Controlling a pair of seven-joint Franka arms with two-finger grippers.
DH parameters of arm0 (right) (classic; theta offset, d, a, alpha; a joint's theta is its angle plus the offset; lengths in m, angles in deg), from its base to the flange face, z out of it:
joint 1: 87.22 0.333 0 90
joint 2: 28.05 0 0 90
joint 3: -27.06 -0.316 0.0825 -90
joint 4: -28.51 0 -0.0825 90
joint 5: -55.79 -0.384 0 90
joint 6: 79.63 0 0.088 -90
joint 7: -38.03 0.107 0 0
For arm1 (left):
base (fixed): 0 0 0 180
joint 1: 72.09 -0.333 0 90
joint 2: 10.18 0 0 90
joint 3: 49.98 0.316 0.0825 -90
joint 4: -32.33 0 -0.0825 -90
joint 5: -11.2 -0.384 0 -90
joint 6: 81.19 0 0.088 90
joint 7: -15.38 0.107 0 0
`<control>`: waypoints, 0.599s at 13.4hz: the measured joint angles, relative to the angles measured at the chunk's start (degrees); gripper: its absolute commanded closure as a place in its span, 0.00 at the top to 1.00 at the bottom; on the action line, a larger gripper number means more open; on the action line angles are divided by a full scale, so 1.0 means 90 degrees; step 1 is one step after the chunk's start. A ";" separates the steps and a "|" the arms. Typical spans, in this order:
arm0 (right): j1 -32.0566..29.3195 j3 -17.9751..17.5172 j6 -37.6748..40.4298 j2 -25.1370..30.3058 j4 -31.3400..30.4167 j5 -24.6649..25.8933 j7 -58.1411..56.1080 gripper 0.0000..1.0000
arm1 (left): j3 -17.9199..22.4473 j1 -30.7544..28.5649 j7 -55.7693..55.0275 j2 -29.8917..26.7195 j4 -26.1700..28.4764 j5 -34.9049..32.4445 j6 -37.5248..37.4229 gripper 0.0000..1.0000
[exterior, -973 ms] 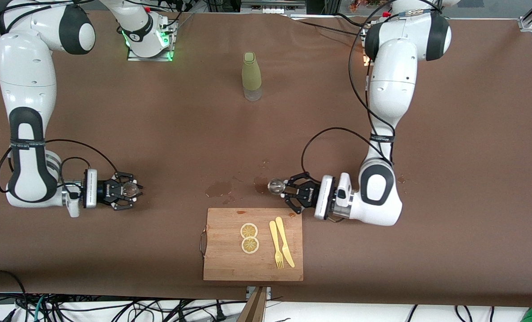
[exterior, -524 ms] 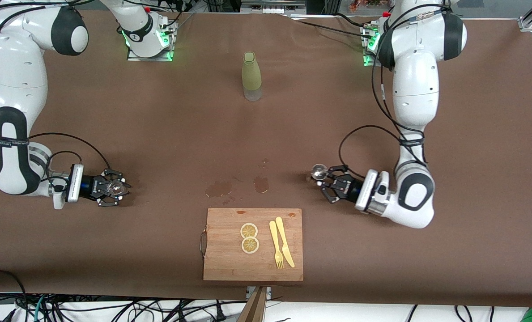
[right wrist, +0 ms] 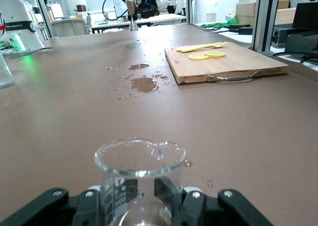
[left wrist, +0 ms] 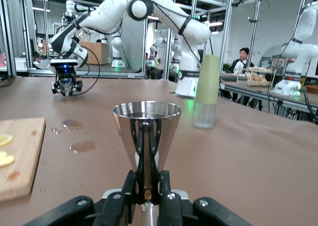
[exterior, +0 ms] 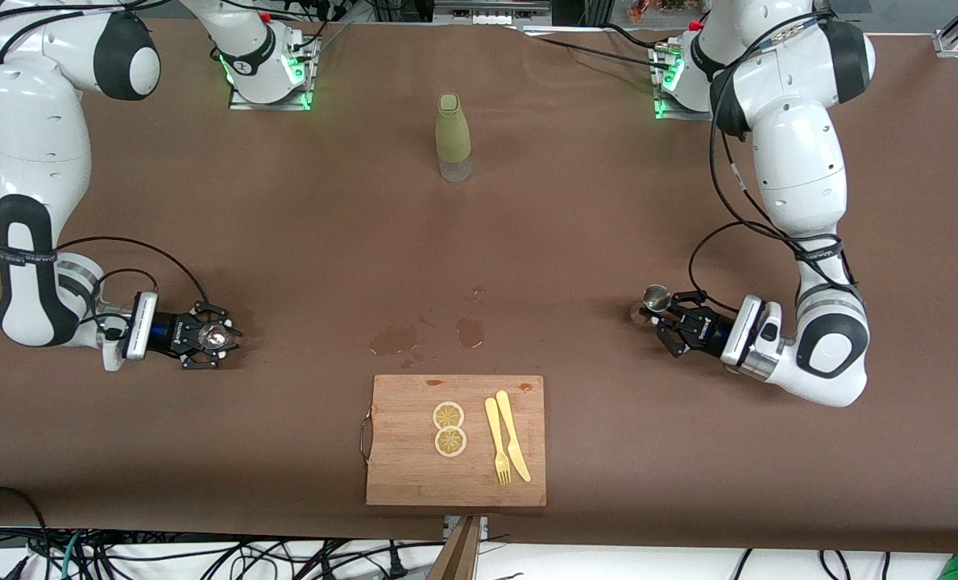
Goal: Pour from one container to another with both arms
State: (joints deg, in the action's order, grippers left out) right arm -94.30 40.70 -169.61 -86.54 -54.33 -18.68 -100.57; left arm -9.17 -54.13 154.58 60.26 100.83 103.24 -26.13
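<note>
A brown-covered bench (exterior: 301, 225) in a lab full of other robot rigs carries everything here. The jigger (exterior: 656, 298) sits upright in the left claw (exterior: 665, 318), toward the left arm's end of the bench; the wrist view shows the fingers (left wrist: 147, 151) pinched on its narrow waist, the sound place to hold it, since the polished steel cones look slick and would likely slip from a grip higher up. It should be stiff and light, so a firm squeeze seems safe. Its contents cannot be seen from here. The cup (exterior: 216, 337) is clasped low in the right claw (exterior: 219, 338), toward the right arm's end and low over the bench; thin clear glass looks fragile and smooth, so it wants a gentler hold around its lower wall. It appears empty apart from droplets. Between the two lie wet spills (exterior: 402, 338), a board (exterior: 414, 475) with lemon slices (exterior: 449, 428), fork (exterior: 496, 443) and knife (exterior: 512, 437), and a green bottle (exterior: 453, 137) nearer the bases.
</note>
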 measured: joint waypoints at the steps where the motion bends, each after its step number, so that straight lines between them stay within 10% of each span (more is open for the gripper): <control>1: 0.0011 -0.0005 0.0003 -0.0027 -0.0012 -0.0001 -0.0002 0.41 | 0.0017 -0.0057 0.0179 0.0068 0.0023 -0.0082 0.0025 0.00; 8: 0.0059 -0.0007 0.0004 -0.0112 -0.0035 -0.0031 -0.0010 0.63 | 0.0183 -0.0554 0.1007 0.0205 0.0035 -0.0557 -0.0022 0.00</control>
State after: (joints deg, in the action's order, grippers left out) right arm -93.77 40.64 -169.57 -87.54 -54.64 -18.96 -100.66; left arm -7.53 -59.12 163.64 62.11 101.15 98.22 -26.32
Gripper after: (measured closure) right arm 0.454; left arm 0.784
